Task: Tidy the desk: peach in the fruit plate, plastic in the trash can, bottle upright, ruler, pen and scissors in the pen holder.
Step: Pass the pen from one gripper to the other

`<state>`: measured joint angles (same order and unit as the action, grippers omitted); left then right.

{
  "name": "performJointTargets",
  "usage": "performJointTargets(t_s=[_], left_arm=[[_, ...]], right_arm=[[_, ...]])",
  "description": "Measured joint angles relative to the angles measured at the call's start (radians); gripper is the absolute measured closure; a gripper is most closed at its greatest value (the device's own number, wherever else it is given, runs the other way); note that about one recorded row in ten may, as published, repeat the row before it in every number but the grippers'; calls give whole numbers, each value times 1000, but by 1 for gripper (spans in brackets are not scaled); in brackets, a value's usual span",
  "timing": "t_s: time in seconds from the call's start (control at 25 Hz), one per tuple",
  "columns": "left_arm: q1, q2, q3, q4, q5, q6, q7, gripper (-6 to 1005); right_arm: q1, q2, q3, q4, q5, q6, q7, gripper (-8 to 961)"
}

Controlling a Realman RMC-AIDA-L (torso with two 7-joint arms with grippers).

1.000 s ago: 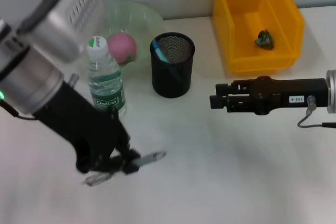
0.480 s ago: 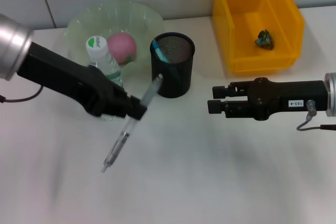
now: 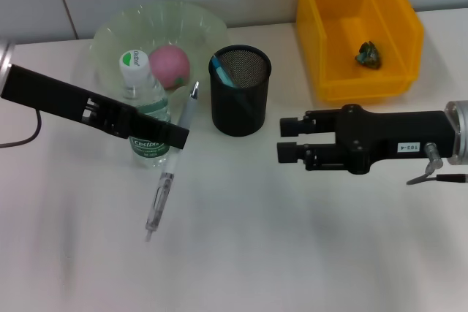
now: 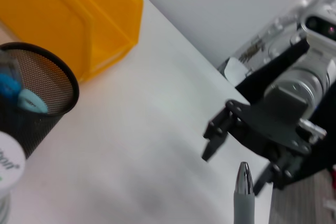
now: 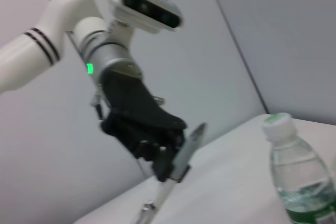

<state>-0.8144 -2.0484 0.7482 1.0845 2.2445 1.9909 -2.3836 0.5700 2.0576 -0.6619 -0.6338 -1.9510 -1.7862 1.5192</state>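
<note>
My left gripper (image 3: 178,135) is shut on a clear grey pen (image 3: 170,169), which hangs slanted above the table in front of the bottle (image 3: 143,111). The pen's upper end (image 4: 243,181) shows in the left wrist view, and the right wrist view shows the pen (image 5: 181,156) in the grip. The bottle stands upright with its white cap on. The pink peach (image 3: 170,65) lies in the green fruit plate (image 3: 201,23). Something blue stands in the black mesh pen holder (image 3: 240,93); I cannot tell ruler from scissors. Crumpled plastic (image 3: 368,54) lies in the yellow trash can (image 3: 404,34). My right gripper (image 3: 285,139) is open, right of the holder.
The fruit plate, bottle and pen holder stand close together at the back left. The yellow trash can stands at the back right. Bare white table lies in front of both arms.
My left gripper has carried the pen from low near the front of the table up and back toward the bottle, turning it steeper. The right gripper has slid a little to the left.
</note>
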Motion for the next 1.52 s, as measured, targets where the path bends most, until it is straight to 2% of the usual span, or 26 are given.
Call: performJointTargets(t_s=[0.24, 0.48, 0.84, 1.0, 1.24, 1.28, 1.32, 1.52], left_arm=[[11, 2, -63, -15, -38, -3, -27, 862], [15, 9, -65, -17, -72, 3, -44, 862], [11, 16, -59, -17, -74, 14, -51, 862], [10, 21, -54, -17, -76, 18, -53, 861], [8, 29, -64, -19, -76, 12, -88, 861], [8, 31, -65, -19, -76, 10, -105, 861], [8, 31, -65, -19, -76, 10, -105, 861], [20, 36, -73, -28, -76, -12, -160, 861]], right_arm=[[5, 16, 4, 24, 13, -54, -2, 379], [6, 15, 10, 129, 48, -70, 16, 380], [-3, 16, 12, 164, 80, -100, 20, 379], [-52, 19, -3, 102, 76, -114, -189, 379], [-76, 19, -2, -13, 76, -108, -346, 388], [-81, 20, 2, -38, 79, -100, -437, 388], [-81, 20, 2, -38, 79, -100, -437, 387], [-88, 24, 8, -30, 137, -50, -722, 387]])
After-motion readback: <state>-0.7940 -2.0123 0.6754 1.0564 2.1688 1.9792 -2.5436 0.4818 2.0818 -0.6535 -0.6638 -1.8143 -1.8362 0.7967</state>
